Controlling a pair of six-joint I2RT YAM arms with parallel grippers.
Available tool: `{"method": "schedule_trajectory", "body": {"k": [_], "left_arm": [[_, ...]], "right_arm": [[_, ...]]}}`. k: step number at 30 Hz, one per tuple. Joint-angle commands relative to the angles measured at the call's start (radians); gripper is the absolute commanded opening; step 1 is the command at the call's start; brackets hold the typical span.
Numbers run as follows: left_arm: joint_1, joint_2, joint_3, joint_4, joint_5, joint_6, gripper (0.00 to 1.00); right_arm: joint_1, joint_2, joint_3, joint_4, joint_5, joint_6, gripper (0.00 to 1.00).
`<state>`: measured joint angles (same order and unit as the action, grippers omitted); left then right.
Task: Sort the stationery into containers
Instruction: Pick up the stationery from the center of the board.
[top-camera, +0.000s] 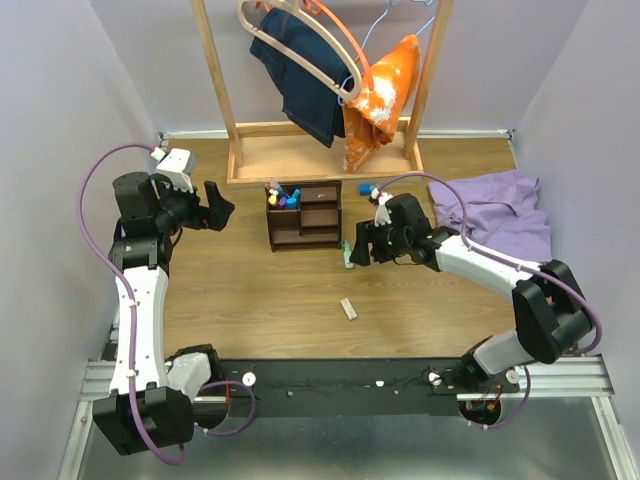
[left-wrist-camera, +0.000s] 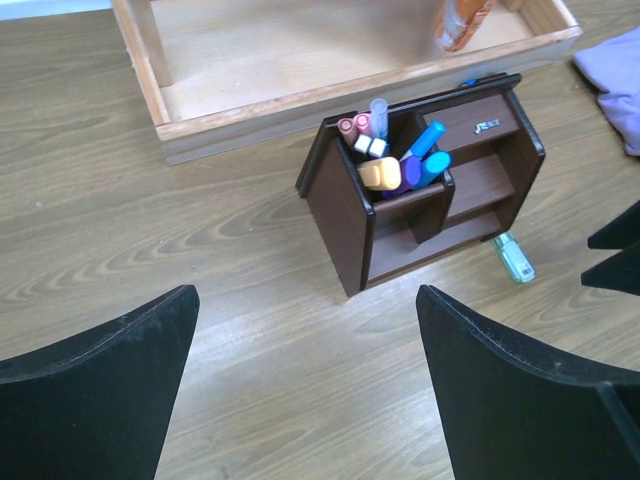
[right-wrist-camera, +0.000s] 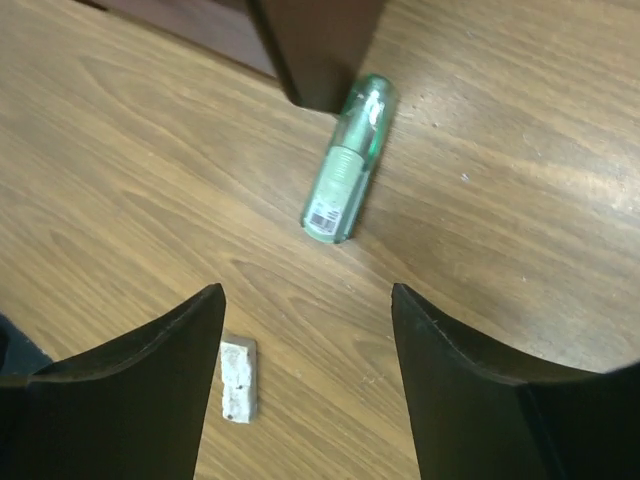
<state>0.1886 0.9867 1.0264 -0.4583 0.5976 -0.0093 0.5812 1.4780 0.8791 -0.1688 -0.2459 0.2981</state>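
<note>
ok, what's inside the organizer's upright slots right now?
Left wrist view: the slots of the organizer hold pink-capped pens, blue-capped markers, an orange highlighter and a purple item. Their lower halves are hidden by the slot walls, so the count is uncertain.

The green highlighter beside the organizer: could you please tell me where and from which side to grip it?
Mid-barrel, from above, closing across its narrow width: the green highlighter lies flat on the table, long sides free, one end by the organizer corner.
</note>
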Motion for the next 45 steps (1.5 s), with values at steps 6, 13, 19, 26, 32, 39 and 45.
{"method": "schedule_trajectory", "body": {"k": [6,13,19,26,32,39,45], "left_arm": [[0.0,-0.006,-0.06,-0.014,-0.062,0.003,0.99],[-0.011,-0.01,-0.077,-0.002,-0.084,0.043,0.99],[-0.015,-0.011,-0.078,-0.005,-0.097,0.077,0.99],[-0.017,-0.014,-0.084,0.017,-0.105,0.077,0.99],[-0.017,-0.013,-0.091,0.017,-0.099,0.071,0.99],[-0.017,-0.016,-0.089,0.012,-0.098,0.074,0.99],[-0.018,-0.023,-0.086,0.0,-0.093,0.08,0.99]], "right_arm": [[0.057,0.153,0.086,0.034,0.189,0.142,0.81],[0.15,0.258,0.158,0.006,0.338,0.179,0.67],[0.177,0.317,0.158,-0.074,0.434,0.208,0.61],[0.177,0.353,0.179,-0.077,0.459,0.211,0.59],[0.178,0.389,0.205,-0.074,0.473,0.217,0.44],[0.177,0.387,0.15,-0.132,0.52,0.251,0.38],[0.177,0.227,0.08,-0.162,0.496,0.21,0.26]]}}
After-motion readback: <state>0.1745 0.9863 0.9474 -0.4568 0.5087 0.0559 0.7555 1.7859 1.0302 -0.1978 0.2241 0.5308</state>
